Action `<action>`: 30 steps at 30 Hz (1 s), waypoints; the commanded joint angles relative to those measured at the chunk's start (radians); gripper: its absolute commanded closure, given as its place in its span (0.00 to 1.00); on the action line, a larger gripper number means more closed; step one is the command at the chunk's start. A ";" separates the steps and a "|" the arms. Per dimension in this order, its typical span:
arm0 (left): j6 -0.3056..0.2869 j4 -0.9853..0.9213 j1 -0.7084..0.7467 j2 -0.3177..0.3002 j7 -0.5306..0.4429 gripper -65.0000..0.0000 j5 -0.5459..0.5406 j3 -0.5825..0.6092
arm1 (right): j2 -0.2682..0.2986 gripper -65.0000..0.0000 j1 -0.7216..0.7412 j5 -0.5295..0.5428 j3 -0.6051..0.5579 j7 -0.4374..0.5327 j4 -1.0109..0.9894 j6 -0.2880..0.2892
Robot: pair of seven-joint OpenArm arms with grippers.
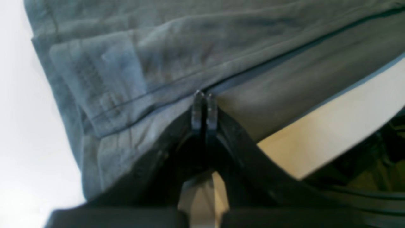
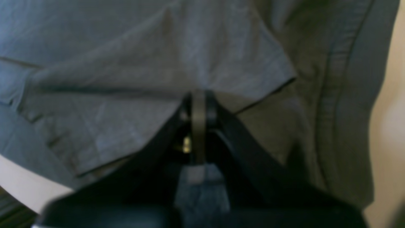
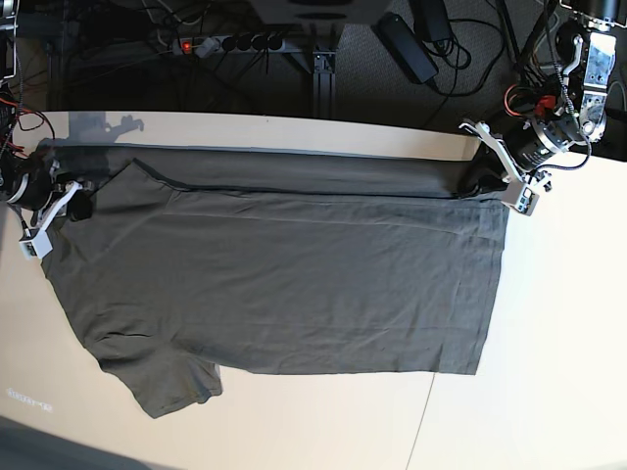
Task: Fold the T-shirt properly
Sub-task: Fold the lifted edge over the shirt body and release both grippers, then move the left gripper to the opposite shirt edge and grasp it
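T-shirt (image 3: 284, 284): spread flat on the bench (image 3: 549, 372), long axis running from one hand to the other; collar end is judged to lie at the right hand, hem end at the left hand. The far long edge is seen rolled or folded over as a dark band (image 3: 294, 171) that runs between the two hands.

Left hand (image 3: 490, 181): placed at the hem-end far corner, where the folded band ends. In its wrist view (image 1: 204, 110) the jaws are pressed together with the tips at a seam line of the cloth; a pinch of fabric is judged likely, but whether cloth is actually caught cannot be told.

Right hand (image 3: 61, 196): placed at the opposite far corner, at the shoulder. In its wrist view (image 2: 198, 107) the jaws are closed, with a flap of cloth running up to the tips; held or merely touched cannot be told.

Deciding relation: the bulk of the T-shirt lies on the near side of both hands, toward the camera in the base view, with one sleeve (image 3: 167, 382) lying well away from the right hand at the near edge. The line joining the two hands lies along the garment's long axis.

Nearer arm: neither is favoured; each hand sits at its own end of the same edge.

Coming move, as judged: the left hand would open and the right hand would move off the cloth to the right, leaving the T-shirt spread as it is.
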 commanded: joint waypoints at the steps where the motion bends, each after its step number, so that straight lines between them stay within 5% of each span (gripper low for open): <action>1: 0.003 -0.010 0.045 -0.002 0.162 1.00 0.084 0.011 | 0.030 1.00 -0.006 -0.063 0.002 -0.064 -0.008 0.048; 16: 0.003 0.121 0.076 0.035 0.126 1.00 0.083 -0.056 | 0.032 1.00 -0.023 -0.063 0.002 -0.053 -0.009 0.048; 23: 0.003 0.277 0.020 -0.031 0.151 0.53 -0.080 -0.258 | 0.032 1.00 -0.023 -0.063 0.002 -0.052 -0.009 0.048; 30: 0.030 0.229 -0.141 -0.103 0.139 0.42 -0.145 -0.311 | 0.032 1.00 -0.023 -0.063 0.002 -0.048 -0.009 0.048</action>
